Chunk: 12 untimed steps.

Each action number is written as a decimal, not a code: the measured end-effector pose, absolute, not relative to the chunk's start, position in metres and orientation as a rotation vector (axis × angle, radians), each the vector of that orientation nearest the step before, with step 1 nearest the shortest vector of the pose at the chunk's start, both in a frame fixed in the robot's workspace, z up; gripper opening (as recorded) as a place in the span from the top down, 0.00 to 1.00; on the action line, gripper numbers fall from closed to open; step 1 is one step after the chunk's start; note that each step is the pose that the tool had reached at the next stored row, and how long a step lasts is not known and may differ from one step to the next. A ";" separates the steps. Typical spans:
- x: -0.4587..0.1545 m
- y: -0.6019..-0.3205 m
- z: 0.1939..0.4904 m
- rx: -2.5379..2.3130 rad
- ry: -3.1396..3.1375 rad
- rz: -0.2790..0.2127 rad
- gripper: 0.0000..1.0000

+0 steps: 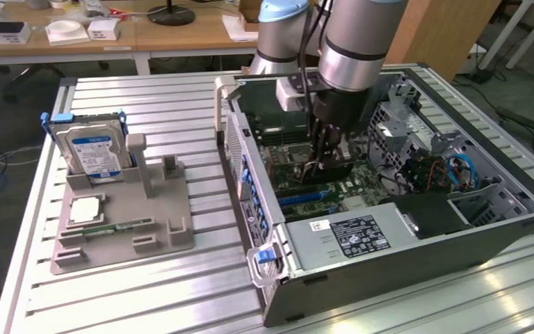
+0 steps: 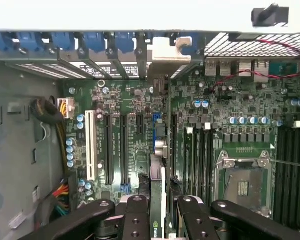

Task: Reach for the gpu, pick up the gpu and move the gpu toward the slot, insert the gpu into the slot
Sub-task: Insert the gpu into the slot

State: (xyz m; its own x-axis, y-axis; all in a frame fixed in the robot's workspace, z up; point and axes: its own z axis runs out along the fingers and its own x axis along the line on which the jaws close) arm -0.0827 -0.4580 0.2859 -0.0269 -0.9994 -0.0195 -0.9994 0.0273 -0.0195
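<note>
Gripper [image 2: 160, 220] and gpu [image 2: 160, 180] are together inside the open computer case [image 1: 388, 278], which lies on its side on the slatted metal table [image 1: 156, 299]. The gripper is narrowed onto the gpu, with a dark finger [image 2: 135, 220] pressed to each face. The card stands on edge and runs from the gripper toward the case's rear wall. Its silvery end bracket [image 2: 162, 52] sits at that wall, among the blue card-retaining clips [image 2: 90, 42]. The card stands over the green motherboard [image 2: 135, 107] on the case floor. It is parallel to the long black connectors [image 2: 108, 150] beside it. On its other side are the memory sockets [image 2: 200, 155] and the square silver processor socket [image 2: 242, 182]. A long blue length of the slot [image 2: 157, 119] shows beneath the card's edge. It cannot be told whether the card's edge is fully seated in the slot, only resting on it or held above it. In the exterior view, the arm [image 1: 355, 42] comes down into the middle of the case. The labelled power supply [image 1: 350, 236] fills the near end of the case. Outside the case, on the exterior view's left, a grey fixture [image 1: 170, 240] stands on the table. It holds a blue-labelled hard drive [image 1: 95, 149] upright, a processor chip [image 1: 86, 209] lying flat and a thin memory stick [image 1: 119, 227].
</note>
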 end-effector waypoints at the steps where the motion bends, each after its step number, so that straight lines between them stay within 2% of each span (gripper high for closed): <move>1: -0.083 -0.458 0.284 -2.172 2.232 -0.001 0.74; 12: -0.093 -0.459 0.268 -2.172 2.231 -0.001 0.74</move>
